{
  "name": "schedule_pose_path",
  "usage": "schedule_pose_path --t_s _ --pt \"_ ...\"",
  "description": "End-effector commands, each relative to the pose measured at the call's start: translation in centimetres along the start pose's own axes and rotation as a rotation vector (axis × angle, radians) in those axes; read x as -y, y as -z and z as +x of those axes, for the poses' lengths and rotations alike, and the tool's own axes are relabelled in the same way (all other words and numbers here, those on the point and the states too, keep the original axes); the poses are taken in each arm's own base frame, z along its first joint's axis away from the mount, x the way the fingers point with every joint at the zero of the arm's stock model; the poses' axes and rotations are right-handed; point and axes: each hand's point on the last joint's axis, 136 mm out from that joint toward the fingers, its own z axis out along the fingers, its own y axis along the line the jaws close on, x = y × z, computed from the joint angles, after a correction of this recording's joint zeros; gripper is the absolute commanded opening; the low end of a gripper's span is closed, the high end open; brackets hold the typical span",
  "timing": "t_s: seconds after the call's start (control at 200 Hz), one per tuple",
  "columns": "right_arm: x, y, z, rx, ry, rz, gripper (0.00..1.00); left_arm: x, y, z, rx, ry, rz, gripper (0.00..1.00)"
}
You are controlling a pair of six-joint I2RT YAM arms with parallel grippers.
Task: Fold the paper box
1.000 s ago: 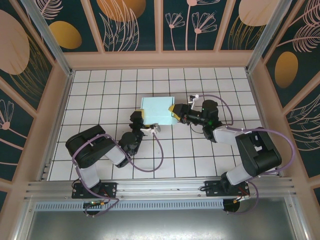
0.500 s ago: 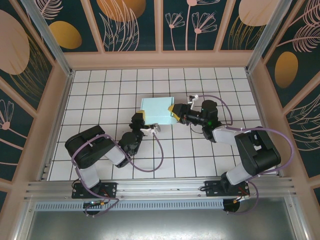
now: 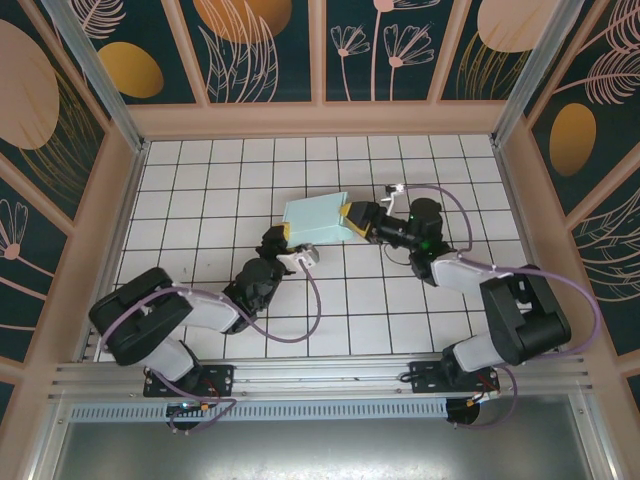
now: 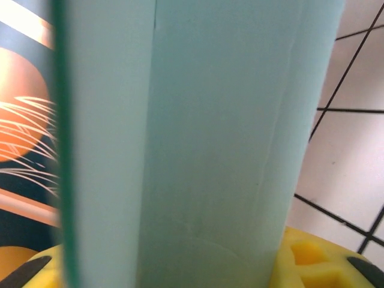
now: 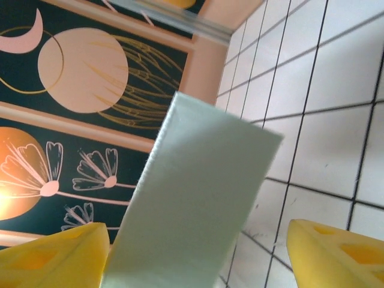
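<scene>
1. A pale mint-blue thin card paper box sat near the middle of the white tiled desk. In the top view it lay slightly toward 12 o'clock from the centre, and its outline looked skewed.
2. The yellow-padded left fingers met the box at its 7 o'clock corner. In the left wrist view the card stood between the two pads, against the pad at 5 o'clock and crossing in front of the pad at 7 o'clock. These fingers were partly closed, pinching the box.
3. The yellow-padded right fingers sat at the box's 3 o'clock edge, spread wide. In the right wrist view the card rose between them, close beside the 7 o'clock pad and clear of the 5 o'clock pad. They gripped nothing.
4. Dark teal wall panels printed with orange and pink flowers stood around the desk.
</scene>
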Motion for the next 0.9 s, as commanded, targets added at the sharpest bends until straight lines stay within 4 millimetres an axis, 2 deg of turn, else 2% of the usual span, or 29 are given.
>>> schedule_pose_path --t_s 0.0,0.135,0.21,0.27,0.4,0.546,0.631,0.896 --pt "2.4 2.6 -1.3 0.069 0.064 0.114 0.78 -1.0 0.0 -0.3 -0.031 0.204 0.042 0.32" --pt "2.5 5.4 -3.6 0.140 0.202 0.219 0.77 0.8 0.2 0.7 -0.137 0.236 0.204 0.32" --pt "2.2 6.5 -4.5 0.159 0.321 0.310 0.76 1.4 0.7 0.5 -0.161 0.271 0.281 0.33" --pt "1.7 7.3 -4.9 0.165 0.404 0.364 0.76 1.8 1.1 0.7 -0.194 0.304 0.333 0.32" --pt "0.3 8.4 -5.4 0.149 0.560 0.446 0.74 2.1 1.8 2.4 -0.337 0.350 0.398 0.35" --pt "-1.6 7.5 -4.1 0.087 0.860 0.580 0.73 2.5 3.4 2.2 -0.380 0.443 0.493 0.34" --pt "-2.6 6.3 -2.8 0.045 1.008 0.593 0.73 2.7 4.3 1.9 -0.385 0.475 0.542 0.34" --pt "-4.3 2.8 1.1 -0.146 1.195 0.461 0.70 5.2 6.7 3.0 -0.507 0.434 0.730 0.33"
